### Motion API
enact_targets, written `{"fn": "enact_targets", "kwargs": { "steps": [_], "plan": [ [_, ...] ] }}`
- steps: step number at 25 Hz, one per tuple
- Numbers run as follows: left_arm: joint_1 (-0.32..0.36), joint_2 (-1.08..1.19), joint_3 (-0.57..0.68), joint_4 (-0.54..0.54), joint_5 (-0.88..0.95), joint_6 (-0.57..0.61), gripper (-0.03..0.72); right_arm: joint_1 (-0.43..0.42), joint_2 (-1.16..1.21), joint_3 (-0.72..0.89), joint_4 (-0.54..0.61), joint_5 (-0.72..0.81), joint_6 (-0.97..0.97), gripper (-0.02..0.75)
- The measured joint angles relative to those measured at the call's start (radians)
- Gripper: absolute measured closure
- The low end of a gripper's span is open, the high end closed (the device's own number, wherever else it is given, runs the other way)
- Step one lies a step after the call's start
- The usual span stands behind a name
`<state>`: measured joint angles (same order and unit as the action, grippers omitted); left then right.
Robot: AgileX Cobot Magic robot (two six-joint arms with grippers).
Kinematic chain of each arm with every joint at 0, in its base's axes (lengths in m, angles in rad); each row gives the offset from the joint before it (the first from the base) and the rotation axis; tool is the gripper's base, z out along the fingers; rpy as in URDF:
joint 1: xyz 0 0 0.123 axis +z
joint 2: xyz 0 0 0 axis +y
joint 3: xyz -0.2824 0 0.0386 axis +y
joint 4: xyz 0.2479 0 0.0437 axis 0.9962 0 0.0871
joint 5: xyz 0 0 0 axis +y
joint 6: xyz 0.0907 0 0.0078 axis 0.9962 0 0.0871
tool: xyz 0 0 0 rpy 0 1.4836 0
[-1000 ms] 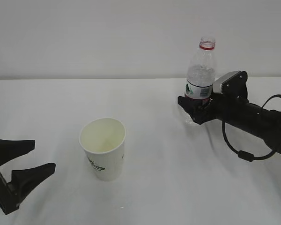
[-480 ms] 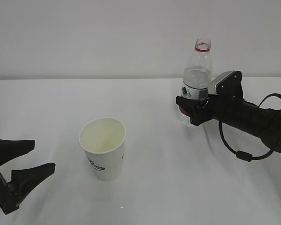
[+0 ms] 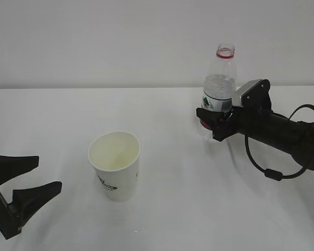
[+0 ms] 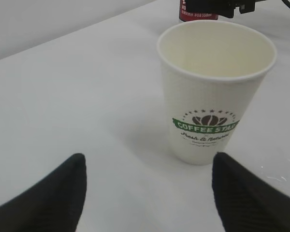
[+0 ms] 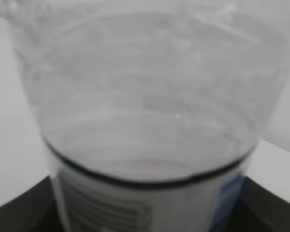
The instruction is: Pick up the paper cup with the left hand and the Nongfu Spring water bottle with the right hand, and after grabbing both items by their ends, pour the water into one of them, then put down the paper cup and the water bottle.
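From outside we see the right hand (image 3: 212,125) clamped on the upright Nongfu Spring water bottle (image 3: 217,86), and, as the left wrist view also shows, the left hand (image 4: 147,193) spread wide before the standing paper cup (image 4: 210,92).

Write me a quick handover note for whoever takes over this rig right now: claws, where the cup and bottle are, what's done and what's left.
Right claw: closed on the lower part of the water bottle, which is upright with its cap off. Whether its base has left the table cannot be told.
Left claw: open and empty, low at the table's near left, apart from the paper cup.
Paper cup: upright on the table, mid-left; nothing visibly poured into it.
Done: bottle grabbed.
Left: pick up the cup with the left claw, pour the water, set both down.
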<state>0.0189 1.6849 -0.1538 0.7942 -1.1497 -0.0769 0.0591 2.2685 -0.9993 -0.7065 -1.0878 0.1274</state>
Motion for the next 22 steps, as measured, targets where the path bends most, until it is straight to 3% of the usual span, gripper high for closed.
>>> {"fn": "enact_targets", "kwargs": {
  "steps": [22],
  "plan": [
    [0.0, 0.0, 0.0, 0.027, 0.0, 0.0, 0.097, 0.0, -0.209, 0.175, -0.02, 0.025, 0.009, 0.223]
  ]
}}
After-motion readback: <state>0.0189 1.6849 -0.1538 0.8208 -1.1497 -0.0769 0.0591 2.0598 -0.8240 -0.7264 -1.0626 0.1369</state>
